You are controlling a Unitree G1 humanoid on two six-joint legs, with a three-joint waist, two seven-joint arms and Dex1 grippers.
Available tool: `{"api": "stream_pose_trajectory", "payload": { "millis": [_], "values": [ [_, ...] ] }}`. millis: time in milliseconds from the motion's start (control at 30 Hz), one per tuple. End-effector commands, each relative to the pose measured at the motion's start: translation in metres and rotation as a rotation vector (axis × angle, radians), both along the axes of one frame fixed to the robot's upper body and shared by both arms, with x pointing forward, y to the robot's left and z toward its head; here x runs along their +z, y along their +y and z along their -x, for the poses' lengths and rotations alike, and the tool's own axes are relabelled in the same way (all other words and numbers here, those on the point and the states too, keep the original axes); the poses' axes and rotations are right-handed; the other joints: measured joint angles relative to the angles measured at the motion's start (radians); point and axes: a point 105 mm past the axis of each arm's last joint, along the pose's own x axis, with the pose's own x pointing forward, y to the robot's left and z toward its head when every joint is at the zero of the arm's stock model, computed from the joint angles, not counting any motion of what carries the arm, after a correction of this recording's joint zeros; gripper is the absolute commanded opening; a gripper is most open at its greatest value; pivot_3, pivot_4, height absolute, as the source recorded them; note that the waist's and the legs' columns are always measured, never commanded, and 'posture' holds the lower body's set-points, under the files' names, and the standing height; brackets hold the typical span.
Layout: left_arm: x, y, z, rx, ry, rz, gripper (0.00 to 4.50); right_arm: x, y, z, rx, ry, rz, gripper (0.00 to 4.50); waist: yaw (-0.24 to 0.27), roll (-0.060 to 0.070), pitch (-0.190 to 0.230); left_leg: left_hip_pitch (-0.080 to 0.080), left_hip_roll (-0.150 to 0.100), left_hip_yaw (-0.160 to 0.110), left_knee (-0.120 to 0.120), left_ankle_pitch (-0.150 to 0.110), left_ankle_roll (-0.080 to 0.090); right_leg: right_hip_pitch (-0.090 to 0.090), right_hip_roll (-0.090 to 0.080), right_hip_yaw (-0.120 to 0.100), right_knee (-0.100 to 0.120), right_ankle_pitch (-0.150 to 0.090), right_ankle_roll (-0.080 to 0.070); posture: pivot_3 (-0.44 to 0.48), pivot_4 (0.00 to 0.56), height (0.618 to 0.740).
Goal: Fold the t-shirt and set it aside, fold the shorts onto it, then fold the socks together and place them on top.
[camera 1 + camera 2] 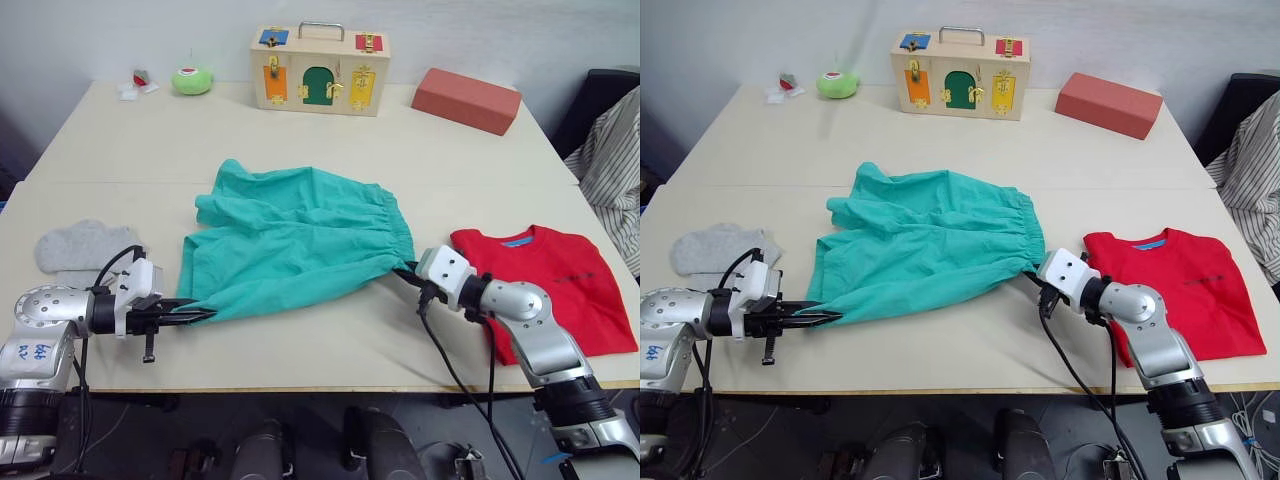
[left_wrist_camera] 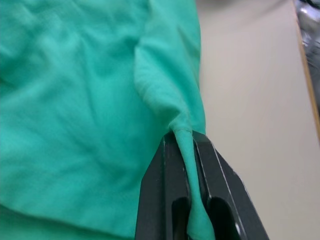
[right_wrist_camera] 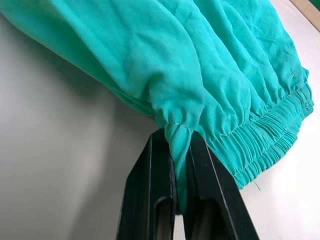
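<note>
teal cloth, the shorts [image 1: 295, 240], lies spread at the counter's [image 1: 330, 345] middle, pulled toward the near edge at two points. the left hand [image 1: 192, 314] is clamped on a hem corner, the right hand [image 1: 406, 272] clamped on the gathered waistband. the folded red t-shirt [image 1: 550, 280] lies by the right edge; grey socks [image 1: 85, 245] near the left edge.

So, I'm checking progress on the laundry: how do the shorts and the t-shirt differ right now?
The shorts are teal and pinched at both near corners by the left gripper and right gripper; the t-shirt is red and ungripped. The shorts lie mid-table, the t-shirt to the right. Both rest on the table.
</note>
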Motion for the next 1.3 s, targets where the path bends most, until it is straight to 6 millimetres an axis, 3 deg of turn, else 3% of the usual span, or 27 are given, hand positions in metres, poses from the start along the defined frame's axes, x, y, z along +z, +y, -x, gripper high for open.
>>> {"api": "stream_pose_trajectory", "payload": {
  "millis": [33,67,167,233,367,500,600,700,800,967,1033,1133,1233,1300],
  "values": [
    [0.025,-0.008,0.003,0.031,-0.138,0.043,0.12,0.011,-0.005,-0.001,0.024,-0.045,0.011,0.0,0.0,0.0,0.0,0.0,0.0,0.0,0.0,0.0,0.0,0.0,0.0,0.0,0.0,0.0,0.0,0.0,0.15,0.74],
    [0.031,-0.012,0.009,0.024,-0.163,0.058,0.12,0.014,-0.006,0.004,0.05,-0.05,0.002,0.0,-0.001,0.0,0.0,0.0,0.0,0.0,0.0,0.0,0.0,0.0,0.0,0.0,0.0,0.0,0.0,0.0,0.15,0.74],
    [0.02,-0.024,0.046,-0.158,-0.198,-0.148,0.12,0.022,-0.007,0.037,0.227,-0.085,0.031,0.0,-0.001,0.001,0.0,0.0,0.001,0.0,-0.001,0.0,-0.002,0.0,0.001,0.0,0.0,0.0,0.0,0.0,0.15,0.74],
    [0.012,-0.026,0.062,-0.194,-0.165,-0.148,0.12,0.016,-0.009,0.055,0.321,-0.064,0.075,0.0,0.0,0.002,0.001,0.001,0.001,0.001,-0.002,-0.002,-0.002,0.001,0.001,0.0,-0.001,0.0,-0.001,0.0,0.15,0.74],
    [-0.011,-0.022,0.083,-0.217,-0.069,-0.161,0.12,0.0,-0.021,0.072,0.367,-0.048,0.157,0.0,0.0,0.002,0.001,0.004,0.003,0.001,-0.002,-0.002,-0.002,0.004,0.002,-0.001,-0.005,-0.001,-0.001,0.0,0.15,0.74],
    [-0.035,-0.008,0.105,-0.21,0.122,-0.175,0.12,-0.022,-0.032,0.083,0.379,-0.079,0.22,0.0,0.0,0.002,0.001,0.007,0.003,0.0,-0.002,-0.005,-0.004,0.007,0.002,-0.001,-0.004,-0.001,-0.002,0.0,0.15,0.74],
    [-0.037,-0.007,0.134,-0.245,0.406,-0.163,0.12,-0.033,-0.037,0.092,0.391,-0.081,0.237,0.0,0.0,0.002,0.001,0.008,0.004,0.0,-0.002,-0.007,-0.005,0.007,0.002,-0.002,-0.004,-0.002,-0.004,0.0,0.15,0.74],
    [-0.026,-0.012,0.137,-0.231,0.512,-0.124,0.12,-0.035,-0.034,0.104,0.415,-0.015,0.194,0.0,0.004,0.004,0.001,0.008,0.005,-0.002,-0.001,-0.007,-0.005,0.009,0.003,-0.003,-0.004,-0.003,-0.005,0.0,0.15,0.74],
    [-0.017,-0.013,0.123,-0.196,0.519,-0.093,0.12,-0.032,-0.028,0.117,0.46,0.139,0.124,0.0,0.009,0.006,0.002,0.012,0.006,-0.003,-0.002,-0.007,-0.005,0.014,0.003,-0.003,-0.005,-0.004,-0.006,0.0,0.15,0.74],
    [-0.008,-0.003,0.086,-0.156,0.431,-0.123,0.12,-0.006,-0.021,0.1,0.478,0.238,0.106,0.0,0.004,0.007,0.003,0.015,0.007,-0.003,-0.002,-0.009,-0.007,0.015,0.003,-0.004,-0.003,-0.005,-0.009,0.0,0.15,0.74],
    [0.012,-0.003,0.051,-0.114,0.299,-0.063,0.12,0.024,-0.01,0.075,0.456,0.166,0.052,0.0,0.003,0.008,0.003,0.016,0.007,-0.003,-0.002,-0.009,-0.008,0.014,0.003,-0.004,-0.002,-0.006,-0.01,0.0,0.15,0.74],
    [0.056,0.0,-0.01,-0.012,0.067,0.021,0.12,0.085,0.005,0.027,0.399,-0.03,-0.031,0.0,0.0,0.008,0.005,0.015,0.007,-0.003,-0.001,-0.007,-0.011,0.014,0.003,-0.004,0.0,-0.006,-0.01,0.0,0.15,0.74],
    [0.103,0.014,-0.069,0.175,-0.189,0.045,0.12,0.147,0.01,-0.023,0.262,-0.306,-0.046,0.0,0.0,0.008,0.005,0.015,0.007,-0.003,-0.003,-0.004,-0.011,0.013,0.005,-0.006,0.001,-0.005,-0.011,0.0,0.15,0.74],
    [0.153,0.029,-0.107,0.345,-0.407,0.086,0.12,0.208,0.007,-0.059,0.075,-0.53,-0.087,0.0,-0.001,0.008,0.005,0.011,0.008,0.0,-0.002,-0.001,-0.012,0.008,0.008,-0.006,0.002,-0.005,-0.011,0.0,0.15,0.74]
  ]
}}
